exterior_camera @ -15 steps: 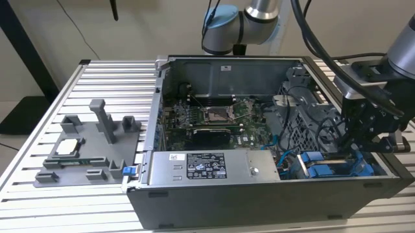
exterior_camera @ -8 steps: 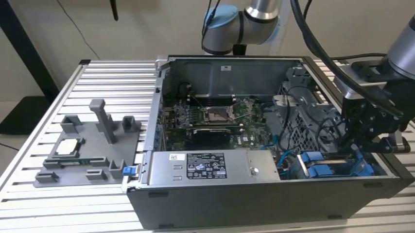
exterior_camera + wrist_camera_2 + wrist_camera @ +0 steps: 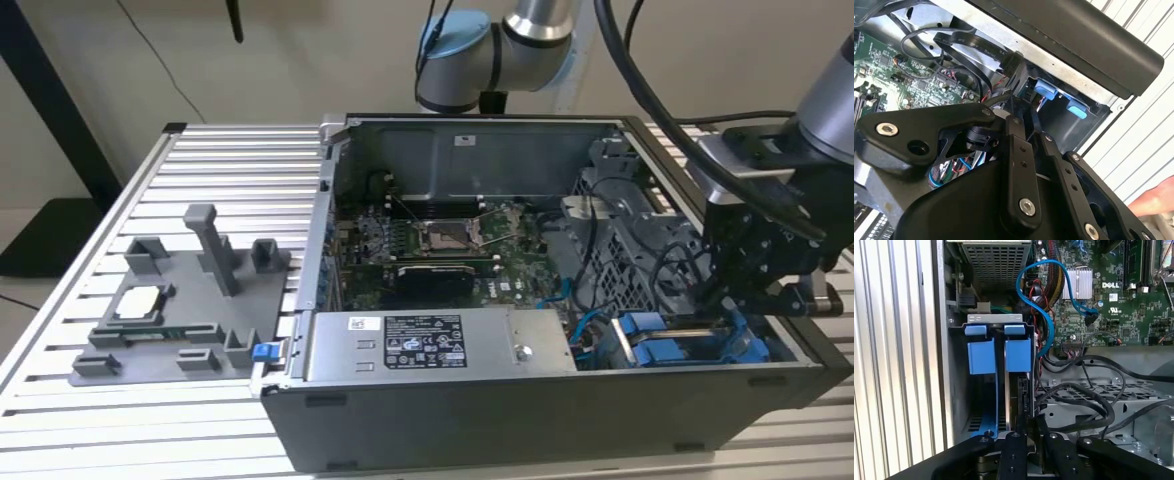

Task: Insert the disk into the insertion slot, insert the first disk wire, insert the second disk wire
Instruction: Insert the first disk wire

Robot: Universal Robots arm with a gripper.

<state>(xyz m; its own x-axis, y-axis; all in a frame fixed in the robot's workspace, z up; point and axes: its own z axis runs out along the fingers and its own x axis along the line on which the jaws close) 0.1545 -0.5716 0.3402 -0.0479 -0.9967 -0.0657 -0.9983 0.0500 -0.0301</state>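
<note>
The exterior view stands high and back, looking down into the open dark metal computer case (image 3: 561, 420), with the black arm-mounted gripper (image 3: 754, 305) at four o'clock. Both wrist views ride close behind that gripper, facing into the case — all three views share the bright blue plastic carrier tabs (image 3: 999, 355) and the green circuit motherboard (image 3: 1114, 295).

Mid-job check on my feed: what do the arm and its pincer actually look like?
The arm is built of silver-grey tubes with a light blue cap on its joint, and thick black cables run along it. The pincer is matte black, made of flat link bars with rounded ends, pinned with silver screws.
</note>
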